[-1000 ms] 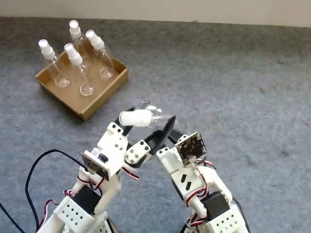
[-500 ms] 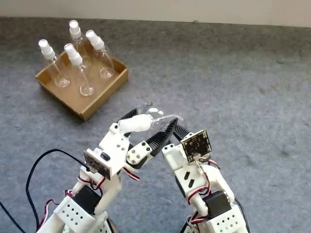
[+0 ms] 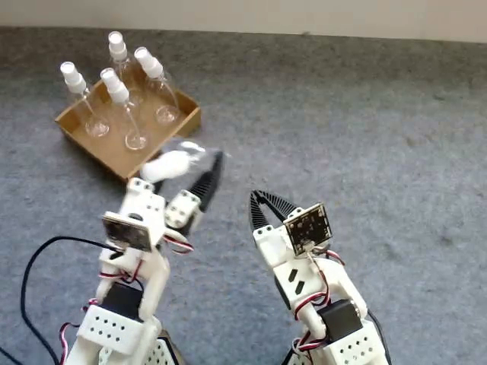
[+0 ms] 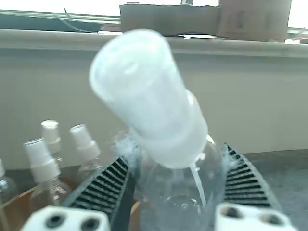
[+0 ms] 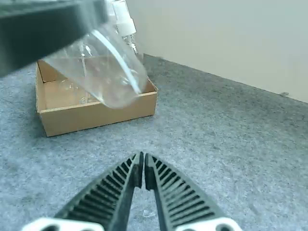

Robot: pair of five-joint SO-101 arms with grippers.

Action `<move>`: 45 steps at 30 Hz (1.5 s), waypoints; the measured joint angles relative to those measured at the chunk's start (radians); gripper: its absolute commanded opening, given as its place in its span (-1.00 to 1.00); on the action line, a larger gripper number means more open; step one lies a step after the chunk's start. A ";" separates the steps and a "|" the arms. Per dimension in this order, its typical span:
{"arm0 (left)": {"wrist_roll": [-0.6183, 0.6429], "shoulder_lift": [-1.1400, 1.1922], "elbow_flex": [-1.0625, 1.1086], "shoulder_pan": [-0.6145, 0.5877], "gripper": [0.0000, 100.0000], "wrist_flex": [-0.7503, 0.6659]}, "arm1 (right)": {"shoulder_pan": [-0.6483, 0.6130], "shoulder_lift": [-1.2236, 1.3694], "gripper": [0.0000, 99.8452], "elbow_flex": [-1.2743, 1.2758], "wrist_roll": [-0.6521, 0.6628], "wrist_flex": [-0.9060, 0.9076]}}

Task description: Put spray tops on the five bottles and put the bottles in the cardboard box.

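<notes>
I'm seeing my right claw [image 5: 143, 166] nearest me, pressed closed on nothing over the tabletop's [image 3: 365, 137] near middle. My left claw [image 4: 175, 161] is gripping the fifth capped bottle [image 5: 103, 72], tilted, just beside the cardboard box [image 3: 95, 156]. The box is sitting toward the far left corner, holding four capped bottles [image 3: 125, 106].

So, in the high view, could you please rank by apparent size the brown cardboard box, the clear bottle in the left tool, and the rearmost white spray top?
Largest: brown cardboard box.
Next: held clear plastic bottle, though nearer the camera.
Smallest: rearmost white spray top.
</notes>
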 measured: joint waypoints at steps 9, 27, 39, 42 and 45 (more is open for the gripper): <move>0.000 0.002 -0.261 -0.252 -0.78 0.419 | 0.000 0.000 -0.99 0.000 0.000 0.000; -0.049 0.393 -0.542 -0.385 -0.78 0.476 | 0.000 0.000 -0.99 0.000 0.000 0.000; -0.058 0.680 -0.543 -0.439 -0.78 0.262 | 0.000 0.000 -0.99 0.000 0.000 0.000; -0.058 0.758 -0.531 -0.456 -0.78 0.166 | 0.000 0.000 -0.99 0.000 0.000 0.000; -0.058 0.821 -0.531 -0.463 -0.78 0.115 | 0.000 0.000 -0.99 0.000 0.000 0.000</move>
